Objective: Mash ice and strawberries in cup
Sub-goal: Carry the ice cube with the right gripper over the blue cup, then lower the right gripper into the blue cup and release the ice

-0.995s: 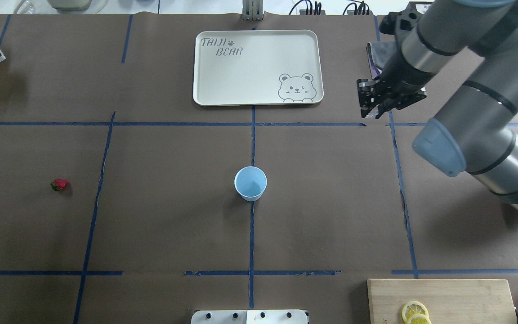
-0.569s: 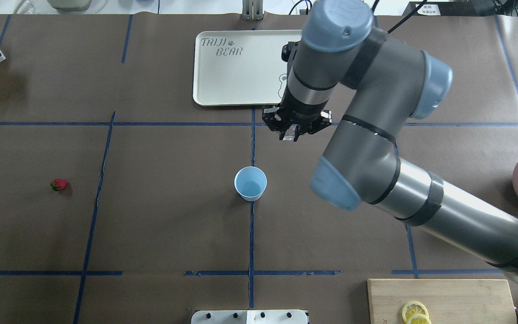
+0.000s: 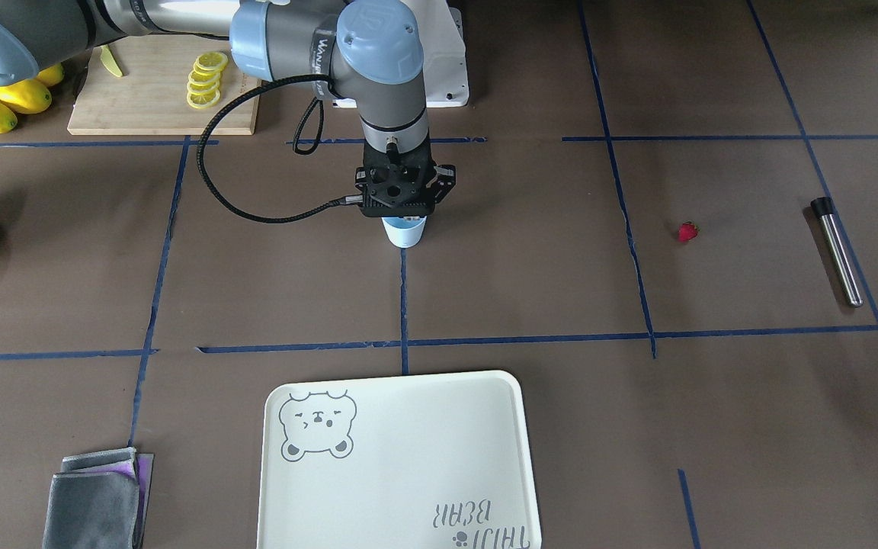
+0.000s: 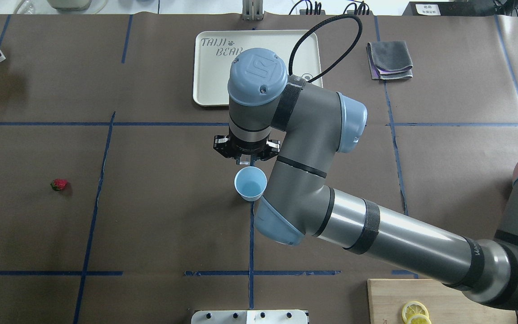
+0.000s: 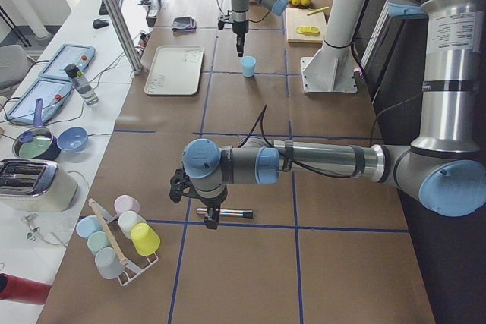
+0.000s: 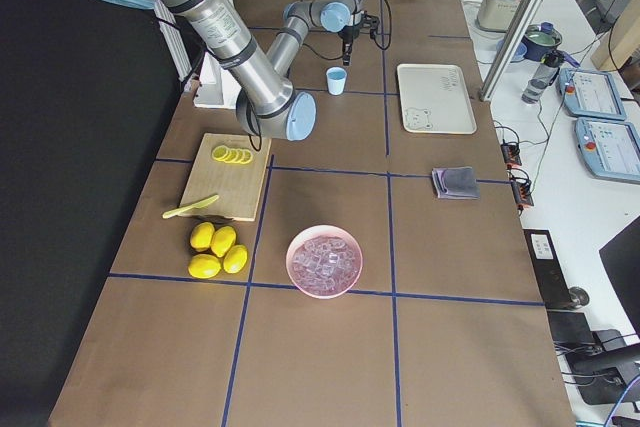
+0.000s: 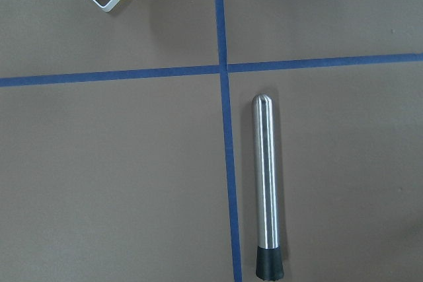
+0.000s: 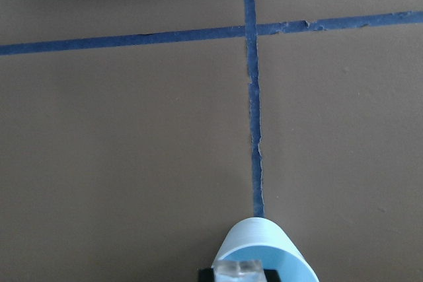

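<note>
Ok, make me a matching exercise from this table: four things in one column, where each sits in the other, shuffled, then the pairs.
Things:
1. ice cube
2. strawberry
3. cup
4. lemon slices

Places:
A. on the wooden board
B. pinched in the right gripper
C. upright on a blue tape line
D. lying loose, far to the robot's left

Pairs: 1-B, 2-D, 3-C, 4-A
</note>
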